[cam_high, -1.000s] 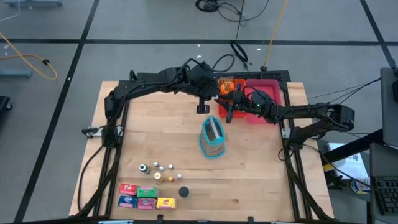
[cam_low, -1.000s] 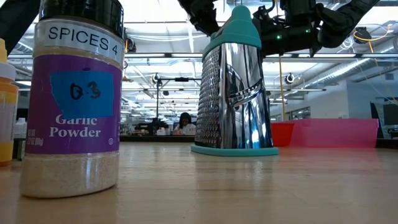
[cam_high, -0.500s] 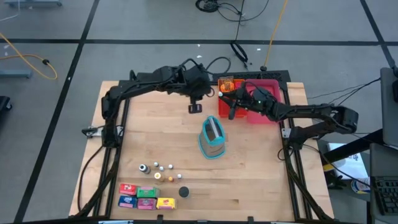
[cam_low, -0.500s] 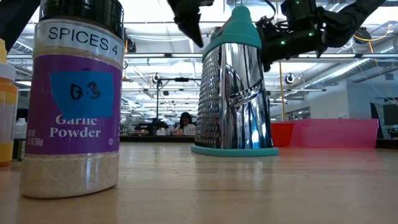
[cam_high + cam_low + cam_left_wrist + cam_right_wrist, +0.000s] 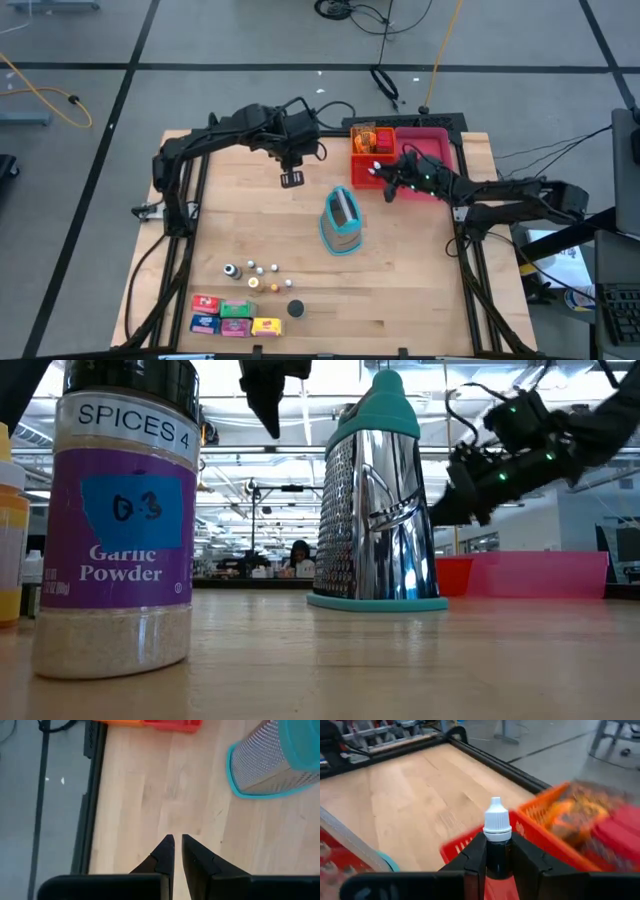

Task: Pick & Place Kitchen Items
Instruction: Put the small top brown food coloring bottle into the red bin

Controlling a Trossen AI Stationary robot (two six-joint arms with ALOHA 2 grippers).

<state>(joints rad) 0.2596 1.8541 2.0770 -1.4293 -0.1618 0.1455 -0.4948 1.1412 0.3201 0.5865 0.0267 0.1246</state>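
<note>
My right gripper (image 5: 385, 181) (image 5: 496, 851) is shut on a small dark bottle with a white cap (image 5: 497, 820), in the air over the red tray (image 5: 437, 150). My left gripper (image 5: 291, 178) (image 5: 175, 840) hangs shut and empty over bare wood, left of the steel grater with teal trim (image 5: 341, 222) (image 5: 378, 500), which stands upright on its base. Tiny bottles (image 5: 252, 268), small coloured boxes (image 5: 234, 315) and a black piece (image 5: 295, 309) stand near the table's near edge. A garlic powder jar (image 5: 120, 520) fills the low view's left. My right gripper pinches the bottle's dark body (image 5: 496, 855) between its two fingers (image 5: 476, 852), one on each side. The fingers lie along the bottle, and its white cap (image 5: 497, 822) sticks out past the fingertips. The bottle is lifted clear of table and tray.
An orange tray (image 5: 363, 135) holding pieces sits against the red tray at the table's far right. The grater stands mid-table between the arms and the small items. Bare wood lies around the left gripper. A black frame (image 5: 180, 190) edges the table.
My left gripper has travelled toward the table's left edge, away from the trays and the grater. My right gripper has drawn back toward the right edge and has come lower in the low view.
</note>
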